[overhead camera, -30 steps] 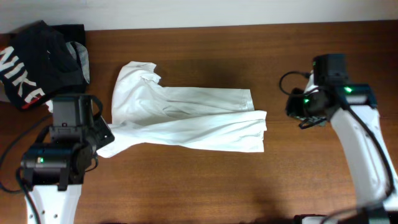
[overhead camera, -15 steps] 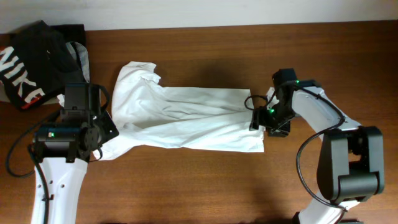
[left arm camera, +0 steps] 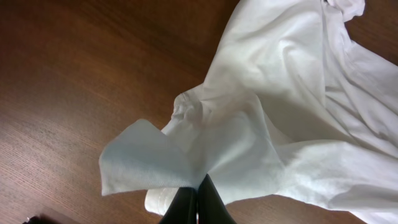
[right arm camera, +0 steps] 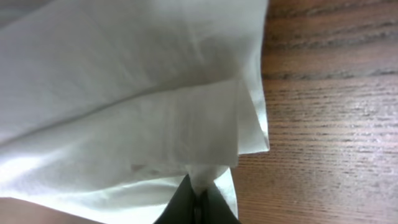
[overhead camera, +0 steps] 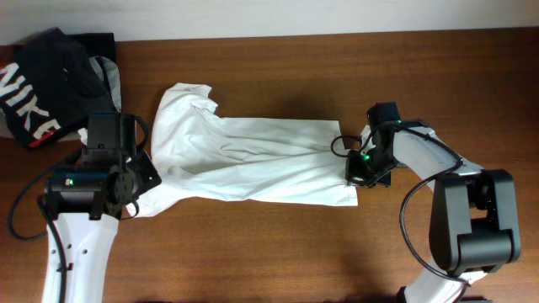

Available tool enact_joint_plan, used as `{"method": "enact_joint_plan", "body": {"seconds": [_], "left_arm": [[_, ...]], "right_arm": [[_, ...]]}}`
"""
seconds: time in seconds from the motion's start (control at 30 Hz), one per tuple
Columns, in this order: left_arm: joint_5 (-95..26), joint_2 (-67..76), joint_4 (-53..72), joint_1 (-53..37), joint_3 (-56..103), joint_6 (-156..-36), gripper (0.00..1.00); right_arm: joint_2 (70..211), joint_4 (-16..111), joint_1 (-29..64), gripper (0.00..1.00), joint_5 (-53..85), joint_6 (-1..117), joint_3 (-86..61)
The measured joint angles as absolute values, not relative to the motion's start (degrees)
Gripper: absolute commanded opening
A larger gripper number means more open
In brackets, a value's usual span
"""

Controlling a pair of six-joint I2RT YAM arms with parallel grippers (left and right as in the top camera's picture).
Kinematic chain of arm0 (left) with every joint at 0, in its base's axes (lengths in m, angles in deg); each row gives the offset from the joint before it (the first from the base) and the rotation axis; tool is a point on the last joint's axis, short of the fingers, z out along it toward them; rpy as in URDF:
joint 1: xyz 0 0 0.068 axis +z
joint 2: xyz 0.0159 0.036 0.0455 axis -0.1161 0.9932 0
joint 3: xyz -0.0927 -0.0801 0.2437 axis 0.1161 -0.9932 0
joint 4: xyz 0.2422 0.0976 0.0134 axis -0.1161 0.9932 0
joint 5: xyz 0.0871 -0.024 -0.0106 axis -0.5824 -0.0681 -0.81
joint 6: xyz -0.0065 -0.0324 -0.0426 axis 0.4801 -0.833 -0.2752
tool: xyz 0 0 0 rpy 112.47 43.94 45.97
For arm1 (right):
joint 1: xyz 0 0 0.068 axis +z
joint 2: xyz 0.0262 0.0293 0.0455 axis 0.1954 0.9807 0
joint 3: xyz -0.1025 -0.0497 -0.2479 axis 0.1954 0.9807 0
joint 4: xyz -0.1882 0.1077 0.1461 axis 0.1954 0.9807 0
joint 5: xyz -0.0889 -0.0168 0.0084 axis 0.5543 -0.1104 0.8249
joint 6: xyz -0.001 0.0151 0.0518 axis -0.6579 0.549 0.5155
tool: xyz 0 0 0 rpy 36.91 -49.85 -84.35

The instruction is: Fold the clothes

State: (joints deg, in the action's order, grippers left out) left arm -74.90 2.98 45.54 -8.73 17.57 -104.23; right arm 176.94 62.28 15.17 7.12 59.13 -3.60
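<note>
I see the white T-shirt (overhead camera: 253, 160) lying lengthwise, wrinkled, approx. mid wooden table (overhead camera: 253, 252). My L gripper (left arm camera: 198, 190) is pinched together on a flap at its left end. My R gripper (right arm camera: 198, 199) is clamped on the opp. hem corner.

**Open wood at bottom centre and upper right; upper left blocked**

The white T-shirt (overhead camera: 253, 160) covers the middle of the overhead frame. Bare table (overhead camera: 278, 252) runs across the bottom centre, with a narrower strip at top centre above the shirt. The black garment (overhead camera: 42, 84) and the grey garment (overhead camera: 109, 80) touching it block the upper left corner. The left arm (overhead camera: 84, 189) fills the lower left and the right arm (overhead camera: 421, 156) the lower right. The upper right corner is open wood.
</note>
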Motion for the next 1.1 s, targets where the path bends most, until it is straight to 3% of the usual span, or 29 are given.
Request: {"method": "enact_joint_plan", "body": {"seconds": [0.13,0.43,0.53,0.7,0.9,1.1], "left_arm": [[-74.92,2.98,45.54,-8.73,17.57,-104.23,0.01],[-74.92,-2.59,46.55,-8.73,20.77,-104.16,0.01],[-75.08,-3.03,50.66,-8.73,32.37,-102.26,0.01],[-76.02,-4.06,57.83,-8.73,55.69,-101.45,0.01],[-76.02,-4.80,59.38,-8.73,71.89,-101.43,0.01],[-78.62,3.44,58.96,-8.73,72.74,-101.43,0.01]], "right_arm": [[175.83,63.35,15.17,0.04,7.12,60.36,-4.06],[153.51,67.92,15.17,0.04,8.80,60.62,-7.51],[144.44,73.10,15.17,0.04,13.96,60.60,-11.16],[137.36,88.29,15.17,0.04,22.13,60.62,-31.84],[136.48,99.79,15.17,0.04,26.77,60.62,-60.64],[140.81,98.30,15.17,0.04,32.43,60.60,-65.28]]}}
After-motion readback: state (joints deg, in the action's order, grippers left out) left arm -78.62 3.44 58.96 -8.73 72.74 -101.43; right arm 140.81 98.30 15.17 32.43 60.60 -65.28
